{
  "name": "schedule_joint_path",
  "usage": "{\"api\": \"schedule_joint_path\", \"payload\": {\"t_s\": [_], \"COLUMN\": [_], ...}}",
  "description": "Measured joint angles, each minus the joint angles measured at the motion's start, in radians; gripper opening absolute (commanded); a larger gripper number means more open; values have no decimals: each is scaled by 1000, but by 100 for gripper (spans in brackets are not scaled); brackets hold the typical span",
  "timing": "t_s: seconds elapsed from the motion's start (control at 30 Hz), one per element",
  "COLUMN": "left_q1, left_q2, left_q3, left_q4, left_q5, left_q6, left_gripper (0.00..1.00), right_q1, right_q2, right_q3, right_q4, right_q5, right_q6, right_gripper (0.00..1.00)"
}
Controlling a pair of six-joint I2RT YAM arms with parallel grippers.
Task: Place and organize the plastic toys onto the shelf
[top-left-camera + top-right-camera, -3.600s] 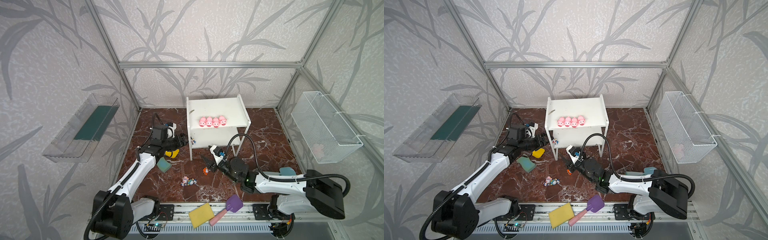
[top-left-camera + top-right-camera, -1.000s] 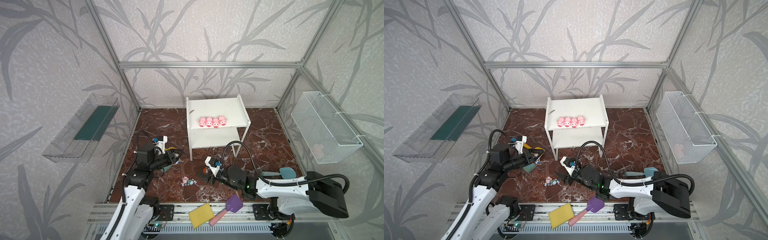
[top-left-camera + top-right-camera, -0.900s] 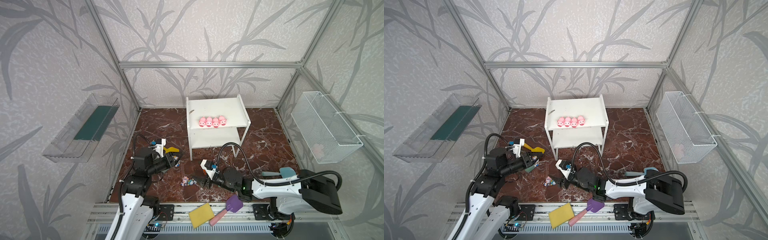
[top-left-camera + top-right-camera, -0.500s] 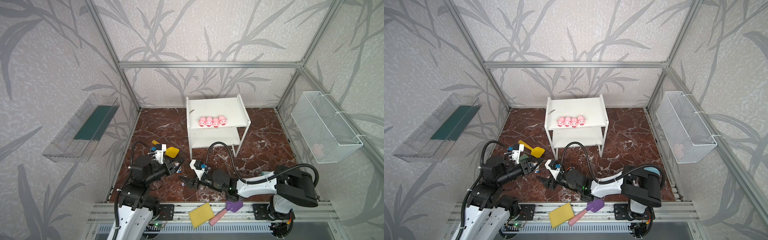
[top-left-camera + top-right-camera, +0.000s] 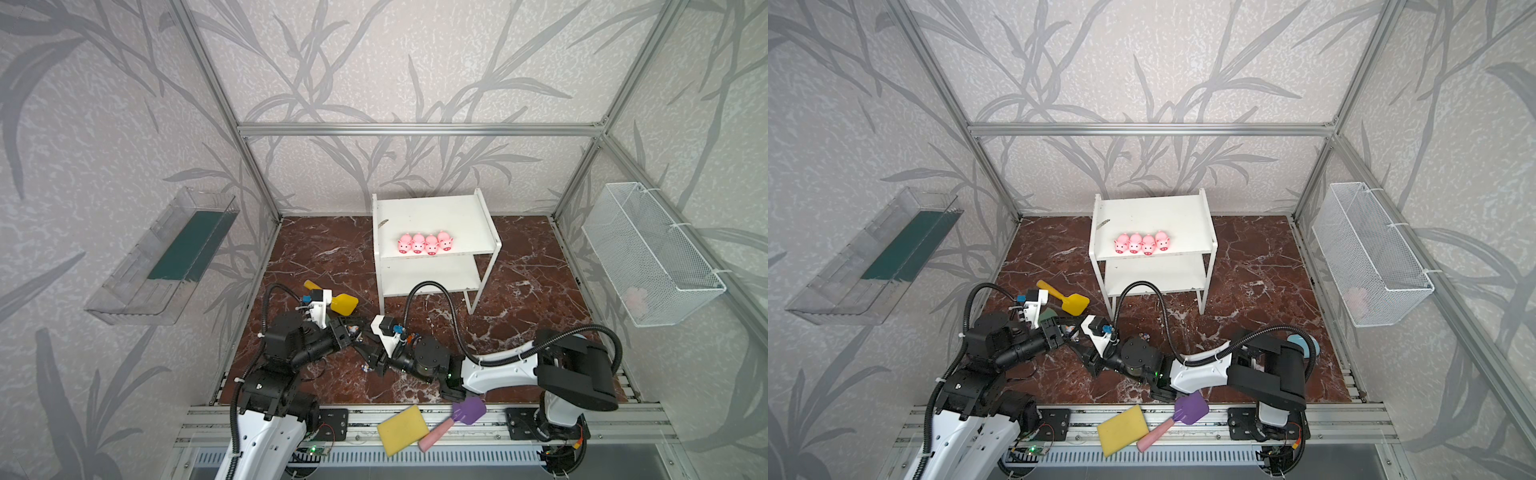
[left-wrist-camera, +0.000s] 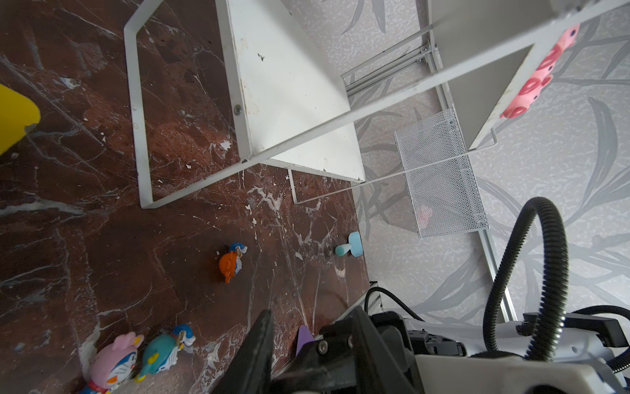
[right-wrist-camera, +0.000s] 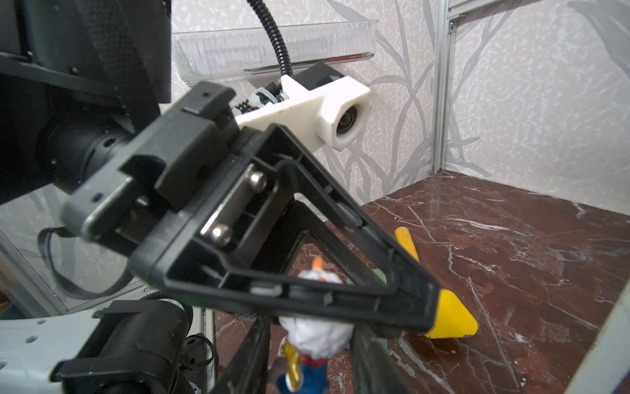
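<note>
Right wrist view: the white-blue figurine hangs clear of the marble floor. It sits between the fingers of the right gripper, which stand close against both sides of its white head. I cannot tell whether they bear on it.

The left gripper crosses in front, and the figurine shows through the open frame of its near finger. In a top view a small coloured thing sits at its tips, so I judge the left gripper to be clamped on the figurine. I read the step in hand as a hand-over from left to right.

Left wrist view: the orange figurine, teal figurine and pink figurine lie on the floor near the shelf, the last two side by side. Four pink pigs stand in a touching row near the front edge of the top board. The lower board shows nothing on it.

Next move:
- Seat the right grip firmly before the left lets go.
- Draw the left gripper back cleanly, as the two stand nose to nose.
- Carry the figurine to the shelf; the lower board offers free room.
</note>
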Motion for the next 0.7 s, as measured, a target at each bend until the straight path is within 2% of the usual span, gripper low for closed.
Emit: {"api": "schedule_joint_path", "payload": {"t_s": [0.07,0.2,0.37,0.57,0.7], "left_q1": [0,0,-5,-16,-22], "left_q2": [2,6,30,78,89], "left_q3": [0,0,0,0,3], "left_q4": [13,36,61,122,115], "left_q5": [-1,10,58,133,153], "left_q6": [-1,-3,-4,2,48], "left_gripper": [35,47,59,68,69], "right_q1": [-1,-16,-60,-115,-138], "right_q2": [0,0,-23,-119,-222], "right_q3": [0,-2,-46,-122,-157], "right_q4": [1,4,12,-4,-80], "right_q5": [2,-2,-59,-117,-158], "right_q6": [4,24,69,109,152], "right_gripper": [31,27,25,24,24]}}
